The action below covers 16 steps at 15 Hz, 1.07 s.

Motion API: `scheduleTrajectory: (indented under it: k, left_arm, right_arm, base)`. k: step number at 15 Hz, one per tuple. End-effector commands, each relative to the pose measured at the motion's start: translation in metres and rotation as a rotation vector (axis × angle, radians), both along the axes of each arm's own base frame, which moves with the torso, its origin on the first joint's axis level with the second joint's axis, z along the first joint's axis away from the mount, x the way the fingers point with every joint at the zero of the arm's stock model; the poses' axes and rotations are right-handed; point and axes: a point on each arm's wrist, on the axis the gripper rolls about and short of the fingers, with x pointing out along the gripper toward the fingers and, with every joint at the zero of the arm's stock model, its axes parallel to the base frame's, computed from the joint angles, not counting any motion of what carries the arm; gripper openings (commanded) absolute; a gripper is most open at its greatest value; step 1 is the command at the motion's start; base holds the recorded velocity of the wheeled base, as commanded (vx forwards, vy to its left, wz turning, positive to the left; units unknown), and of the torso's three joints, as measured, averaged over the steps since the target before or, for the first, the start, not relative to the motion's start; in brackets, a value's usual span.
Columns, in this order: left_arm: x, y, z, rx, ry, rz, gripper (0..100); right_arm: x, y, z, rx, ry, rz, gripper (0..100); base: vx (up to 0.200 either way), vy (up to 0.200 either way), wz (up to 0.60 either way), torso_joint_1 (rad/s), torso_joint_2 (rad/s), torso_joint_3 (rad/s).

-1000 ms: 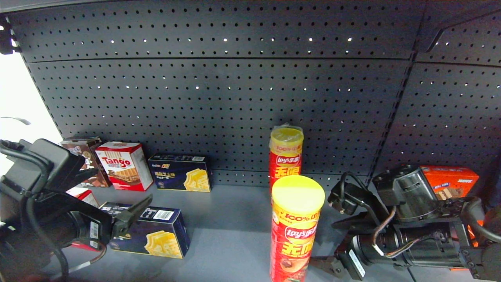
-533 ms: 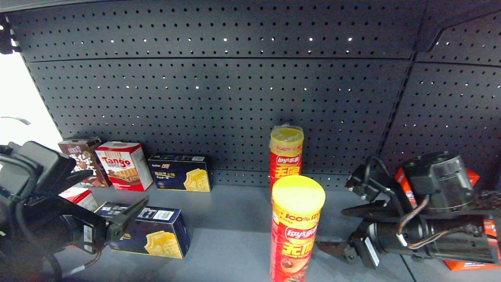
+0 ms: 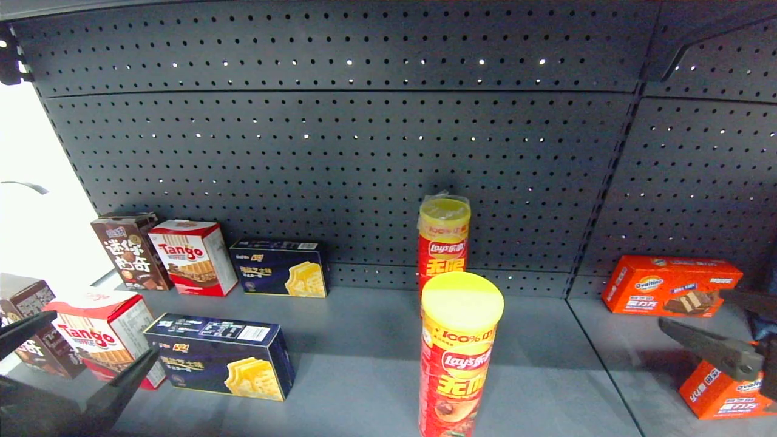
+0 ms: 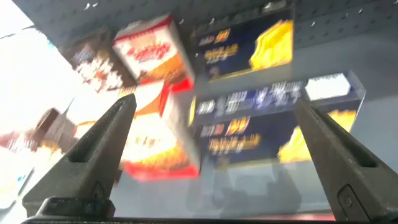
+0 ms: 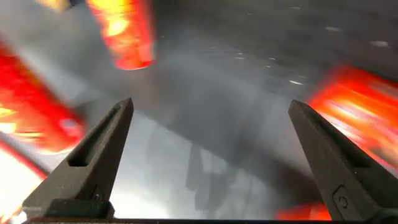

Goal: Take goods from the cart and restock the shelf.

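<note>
The dark shelf [image 3: 364, 340] holds two chips cans, one in front [image 3: 460, 352] and one behind [image 3: 444, 243]. Two navy boxes [image 3: 224, 358] [image 3: 280, 268], two Tango boxes [image 3: 193, 256] [image 3: 103, 337] and two brown boxes [image 3: 130, 250] [image 3: 27, 331] stand at the left. My left gripper [image 3: 103, 334] hangs low at the front left, open and empty, before the front Tango box [image 4: 158, 140] and front navy box [image 4: 273, 118]. My right gripper [image 3: 692, 308] is at the far right, open and empty, near the orange boxes [image 3: 671, 286] [image 3: 722, 391].
A perforated back panel [image 3: 340, 152] rises behind the goods. An upright post [image 3: 598, 206] splits the shelf from the right bay. Bare shelf floor lies between the navy boxes and the cans, and between the cans and the orange boxes.
Both arms have drawn back from the shelf: the left one down and to the left, the right one to the right edge. The goods have stayed in place.
</note>
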Motion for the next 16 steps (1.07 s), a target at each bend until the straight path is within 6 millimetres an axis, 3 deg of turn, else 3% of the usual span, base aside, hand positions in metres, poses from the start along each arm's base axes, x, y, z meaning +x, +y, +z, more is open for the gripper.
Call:
scheduleTrajectory:
  k: [1,4,7,11,13,16]
  left_arm:
    - [-0.023,0.007,-0.013,-0.002,-0.042,0.019,100]
    - [-0.037,0.011,-0.024,0.001,-0.061,0.041,100]
    - [-0.054,0.015,-0.034,0.000,-0.073,0.057,100]
    - [-0.076,0.020,-0.042,0.010,-0.055,0.080,100]
    - [-0.090,0.023,-0.048,0.023,-0.076,0.083,100]
    - [-0.103,0.026,-0.057,0.055,-0.072,0.076,100]
  right_arm:
    - [-0.065,-0.024,-0.046,0.029,-0.117,-0.230,100]
    - [-0.101,-0.027,-0.090,0.032,-0.209,-0.371,100]
    - [-0.124,-0.025,-0.124,0.023,-0.232,-0.444,100]
    - [-0.126,-0.028,-0.126,0.044,-0.234,-0.623,100]
    - [-0.125,-0.025,-0.127,0.080,-0.209,-0.440,100]
    - [-0.125,-0.024,-0.131,0.082,-0.160,-0.378,100]
  base:
    - [0.000,0.000,0.00,0.000,0.00,0.000]
    - [0.000,0.000,0.00,0.000,0.00,0.000]
    - [0.000,0.000,0.00,0.000,0.00,0.000]
    - [0.000,0.000,0.00,0.000,0.00,0.000]
    - [0.000,0.000,0.00,0.000,0.00,0.000]
    - [0.000,0.000,0.00,0.000,0.00,0.000]
